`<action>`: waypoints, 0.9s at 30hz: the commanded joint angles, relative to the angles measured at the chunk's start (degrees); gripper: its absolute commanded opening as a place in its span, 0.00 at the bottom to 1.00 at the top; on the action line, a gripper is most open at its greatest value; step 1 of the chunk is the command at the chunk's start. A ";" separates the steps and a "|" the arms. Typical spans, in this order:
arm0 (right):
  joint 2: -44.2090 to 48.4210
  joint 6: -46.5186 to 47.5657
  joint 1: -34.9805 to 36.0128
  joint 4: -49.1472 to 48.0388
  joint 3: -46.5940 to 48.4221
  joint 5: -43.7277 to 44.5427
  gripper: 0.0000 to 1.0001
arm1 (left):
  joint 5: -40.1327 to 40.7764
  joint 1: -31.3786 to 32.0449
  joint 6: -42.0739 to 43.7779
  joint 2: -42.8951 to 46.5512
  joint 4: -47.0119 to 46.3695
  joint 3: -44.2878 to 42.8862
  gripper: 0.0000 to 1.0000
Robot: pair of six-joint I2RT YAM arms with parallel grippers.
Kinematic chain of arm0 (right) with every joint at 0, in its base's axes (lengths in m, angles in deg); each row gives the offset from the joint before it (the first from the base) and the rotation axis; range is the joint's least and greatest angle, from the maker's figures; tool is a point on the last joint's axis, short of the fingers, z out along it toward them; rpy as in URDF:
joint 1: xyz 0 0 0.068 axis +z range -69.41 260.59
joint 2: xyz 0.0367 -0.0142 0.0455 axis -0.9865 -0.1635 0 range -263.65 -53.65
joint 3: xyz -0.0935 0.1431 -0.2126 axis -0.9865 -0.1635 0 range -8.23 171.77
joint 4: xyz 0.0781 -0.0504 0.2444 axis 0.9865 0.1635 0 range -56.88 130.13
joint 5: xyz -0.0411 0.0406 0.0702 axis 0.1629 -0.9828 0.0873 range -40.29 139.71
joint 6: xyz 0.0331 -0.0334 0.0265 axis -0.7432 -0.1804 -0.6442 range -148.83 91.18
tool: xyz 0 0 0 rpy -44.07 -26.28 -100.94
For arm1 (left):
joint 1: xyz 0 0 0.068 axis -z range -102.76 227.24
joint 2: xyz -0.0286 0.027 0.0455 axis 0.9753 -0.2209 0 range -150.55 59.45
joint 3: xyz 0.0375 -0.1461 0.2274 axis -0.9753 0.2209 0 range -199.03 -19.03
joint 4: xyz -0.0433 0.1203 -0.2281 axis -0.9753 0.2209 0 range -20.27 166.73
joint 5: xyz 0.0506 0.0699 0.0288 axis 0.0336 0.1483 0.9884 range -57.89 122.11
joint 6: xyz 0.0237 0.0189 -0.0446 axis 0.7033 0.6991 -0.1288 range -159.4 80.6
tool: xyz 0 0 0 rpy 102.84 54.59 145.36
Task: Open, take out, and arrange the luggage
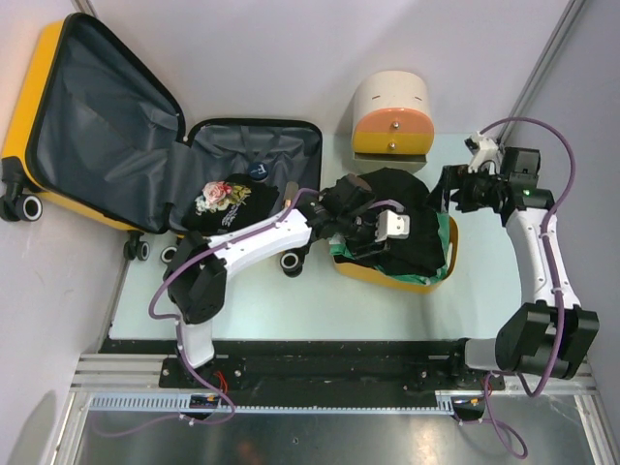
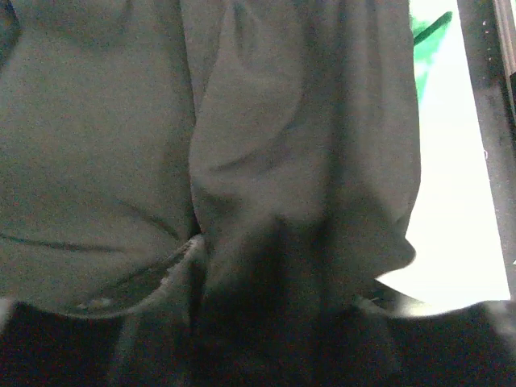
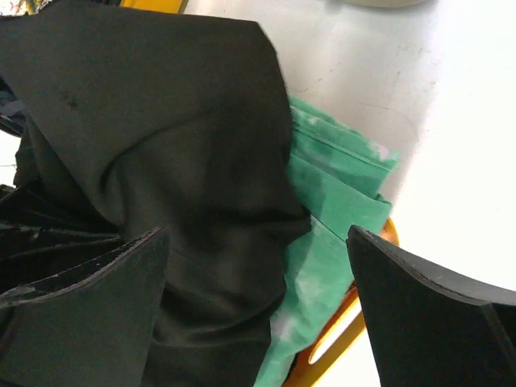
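The luggage (image 1: pixel 24 107), a yellow hard-shell suitcase with dark grey lining, lies open at the far left. Its right half (image 1: pixel 300 136) holds dark clothes and a floral piece (image 1: pixel 221 197). My left gripper (image 1: pixel 387 231) is over the small yellow bin (image 1: pixel 363 271), buried in a black garment (image 1: pixel 392 189). In the left wrist view the garment (image 2: pixel 282 121) fills the frame and bunches at the jaws, hiding the fingers. My right gripper (image 1: pixel 450 194) is open at the bin's right side. In the right wrist view it (image 3: pixel 258 298) straddles the garment (image 3: pixel 161 121) and a green cloth (image 3: pixel 339 201).
A cream-and-orange drawer cabinet (image 1: pixel 392 116) stands behind the bin. The green cloth (image 1: pixel 444 237) hangs over the bin's right rim (image 3: pixel 339 347). The suitcase lid leans against the left wall, wheels (image 1: pixel 29 205) toward me. Walls close the workspace at left, back and right.
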 commanded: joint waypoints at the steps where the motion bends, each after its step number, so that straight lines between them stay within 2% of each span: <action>1: -0.66 -1.08 1.70 -3.53 1.32 -1.83 0.94 | 1.63 -0.66 -1.56 3.06 3.81 -0.88 0.60; 4: 1.53 -1.78 1.61 -6.52 1.49 -3.49 0.94 | -1.34 -3.03 -5.94 8.50 3.90 -1.23 0.69; 5: 2.06 -1.79 1.70 -6.97 1.58 -4.37 0.94 | -2.31 -5.12 -7.18 10.09 3.90 -1.32 0.78; 7: 4.08 -1.44 2.14 -8.28 1.75 -7.18 0.95 | -4.77 -7.24 -10.43 15.08 3.99 -1.23 0.84; 8: 4.79 -1.09 2.75 -8.64 1.75 -7.89 0.96 | -5.48 -9.69 -11.32 16.42 3.99 -0.97 0.94; 9: 5.49 -0.30 4.93 -8.91 1.75 -7.81 0.96 | -6.10 -11.19 -12.20 18.00 3.99 -0.88 0.97; 11: 6.55 3.11 8.71 -8.12 1.75 -5.10 0.96 | -6.81 -16.01 -15.53 20.73 3.81 -0.79 0.99; 12: 6.38 4.88 13.60 -7.25 1.75 -3.78 0.96 | -6.46 -17.87 -17.03 21.00 3.81 -0.88 0.98; 13: 6.03 6.37 15.65 -5.59 1.75 -2.63 0.96 | -5.67 -19.72 -20.17 21.09 3.90 -0.79 0.98; 15: 4.01 9.37 20.22 -4.26 1.41 0.62 0.95 | -1.11 -25.60 -23.44 20.48 3.81 -0.09 0.98; 20: -0.38 14.55 23.32 -4.69 -1.49 5.97 0.96 | 8.38 -38.51 -28.81 18.28 3.90 5.60 0.98; 23: -3.72 18.16 24.46 -3.90 -2.72 10.71 0.95 | 13.04 -43.10 -29.17 15.65 3.90 9.03 0.95; 25: -5.91 20.00 24.73 -4.69 -3.17 13.36 0.95 | 18.84 -43.46 -26.90 13.37 3.90 10.54 0.93; 27: -6.98 20.62 24.64 -5.39 -3.17 16.79 0.95 | 21.13 -43.47 -25.83 11.60 3.73 12.12 0.92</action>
